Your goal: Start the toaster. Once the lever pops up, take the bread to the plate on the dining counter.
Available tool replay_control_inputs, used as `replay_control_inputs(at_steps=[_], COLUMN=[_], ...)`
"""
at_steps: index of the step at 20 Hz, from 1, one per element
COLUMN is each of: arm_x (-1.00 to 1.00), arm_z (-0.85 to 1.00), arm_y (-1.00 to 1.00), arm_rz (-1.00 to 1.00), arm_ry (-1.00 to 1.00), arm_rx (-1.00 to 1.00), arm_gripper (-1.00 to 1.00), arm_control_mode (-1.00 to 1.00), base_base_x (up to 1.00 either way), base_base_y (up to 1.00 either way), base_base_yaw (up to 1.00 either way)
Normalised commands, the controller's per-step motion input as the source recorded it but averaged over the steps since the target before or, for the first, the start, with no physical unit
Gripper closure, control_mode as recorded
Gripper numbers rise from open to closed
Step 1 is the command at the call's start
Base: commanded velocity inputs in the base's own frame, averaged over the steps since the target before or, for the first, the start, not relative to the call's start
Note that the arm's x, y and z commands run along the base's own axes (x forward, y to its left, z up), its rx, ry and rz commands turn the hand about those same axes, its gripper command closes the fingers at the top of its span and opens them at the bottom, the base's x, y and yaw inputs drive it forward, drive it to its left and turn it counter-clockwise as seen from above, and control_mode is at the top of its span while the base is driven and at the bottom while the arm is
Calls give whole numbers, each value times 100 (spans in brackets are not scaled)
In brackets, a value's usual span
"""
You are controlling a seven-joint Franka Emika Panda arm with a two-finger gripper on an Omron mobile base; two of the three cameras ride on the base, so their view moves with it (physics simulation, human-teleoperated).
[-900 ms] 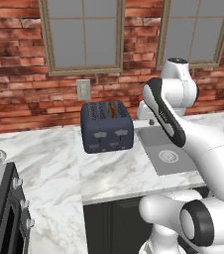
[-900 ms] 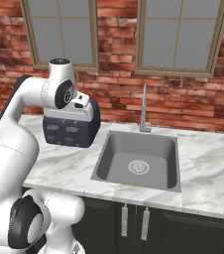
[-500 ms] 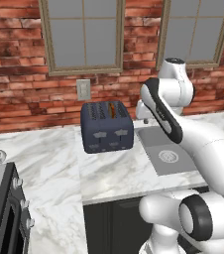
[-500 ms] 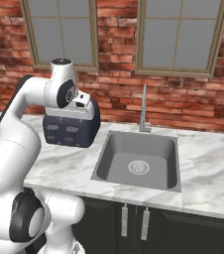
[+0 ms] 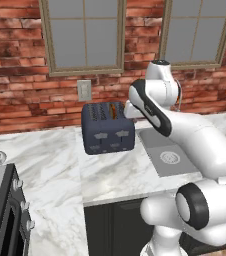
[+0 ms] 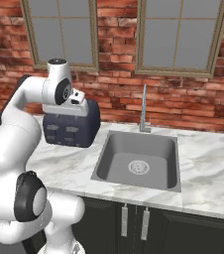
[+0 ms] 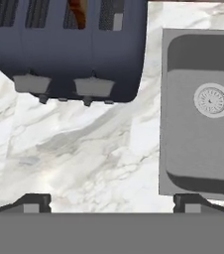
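Red brick wall (image 5: 15, 70) with two grey windows (image 5: 85, 35) stands behind your worktop (image 5: 60, 165). You see white marble with grey veins on that worktop, and it runs along the wall from side to side.

Your steel sink (image 6: 139, 158) is sunk into the worktop, with a round drain (image 6: 139, 167) in its floor and a thin tap (image 6: 144, 109) at its back edge. In the hand view the sink (image 7: 200, 109) lies to the right of the toaster (image 7: 69, 49), with a strip of marble between them.

At the bottom left corner of the left base view you see a dark stove (image 5: 5, 220) with small knobs on its front.

Your toaster (image 5: 107, 129) is dark blue and boxy. It stands near the back edge of the worktop, close to the wall, just left of the sink. Its pale grey controls (image 7: 59, 85) face the front edge.

You can see the bread (image 5: 115, 111) sitting down in one of the toaster's slots, the one second from the sink side. In the hand view it shows as a brown bit (image 7: 78, 11) at the top edge.

Your gripper (image 7: 112, 202) hangs over the marble in front of the toaster. Its fingers are spread wide apart and hold nothing. One dark fingertip (image 7: 32, 202) sits low on the left and the other low on the right.

A small pale outlet plate (image 5: 84, 90) is on the brick, above the toaster.
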Motion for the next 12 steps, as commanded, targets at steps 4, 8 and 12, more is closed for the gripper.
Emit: replay_control_inputs(at_steps=[4, 8, 12], arm_x=[33, 36, 31], arm_z=[-16, -22, -25], arm_y=[33, 23, 14], arm_rz=[1, 0, 0], arm_ry=[0, -2, -2], arm_rx=[0, 0, 0], arm_gripper=[-100, -100, -100], arm_control_mode=[-100, -100, -100], base_base_x=[0, 0, 0], base_base_y=[0, 0, 0], base_base_yaw=[0, 0, 0])
